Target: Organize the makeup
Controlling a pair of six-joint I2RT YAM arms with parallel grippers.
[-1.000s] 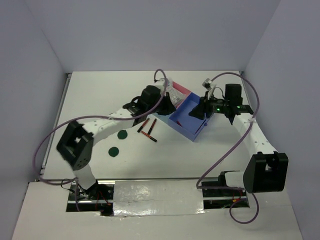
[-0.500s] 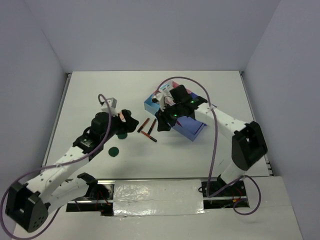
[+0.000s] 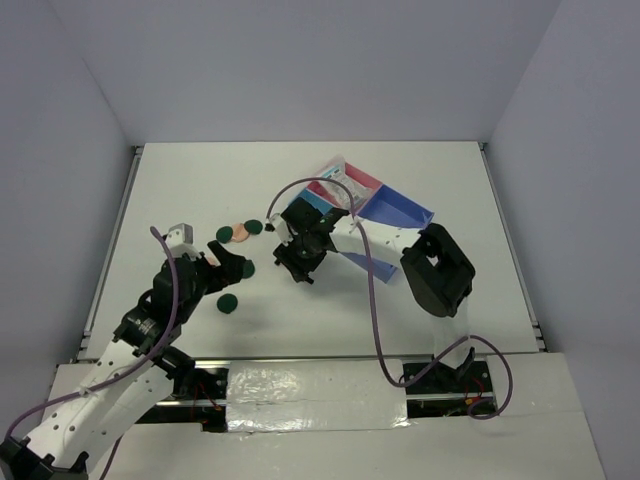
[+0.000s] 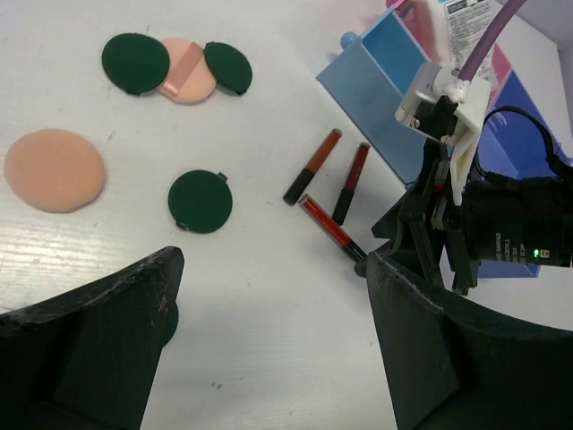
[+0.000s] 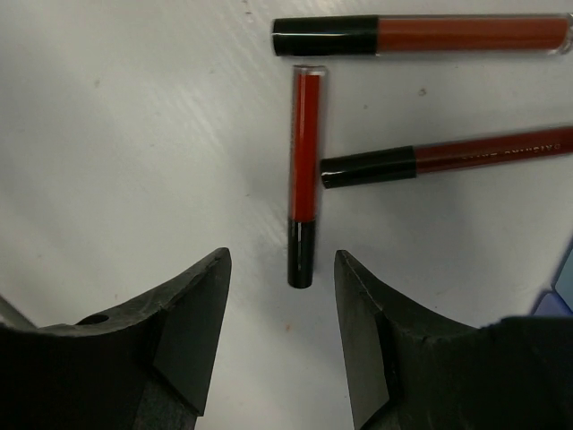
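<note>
A white table (image 3: 150, 190) stands between pale lilac walls, with both arms reaching onto it from the near edge. Three thin red-and-black makeup sticks lie close together on it, just beside the tray's near corner. In the right wrist view, the first stick (image 5: 304, 175) points away from the camera with its black cap nearest. A second stick (image 5: 421, 34) lies crosswise just beyond the first one's clear tip. A third stick (image 5: 448, 157) slants in from the right, its black cap almost against the first stick's side. The right tool (image 5: 280, 267) hangs over them with its fingers partly open. The fingers sit on either side of the first stick's black end and grip nothing.

Near the sticks, a lone dark green round disc (image 4: 200, 201) lies flat. Farther off, a peach disc (image 4: 188, 82) sits between two more dark green discs (image 4: 135, 63), their edges meeting. A larger peach pad (image 4: 54, 169) lies apart from that group. One more green disc (image 3: 228, 302) lies by the left arm. The left tool (image 4: 270, 264) hovers above the table on the near side of the discs, spread open and empty.

Beyond the sticks sits the blue plastic tray (image 3: 405, 212) with pink and light-blue compartments. A white blue-printed plastic packet (image 4: 466, 16) is at its pink end; whether there is more than one cannot be told.
</note>
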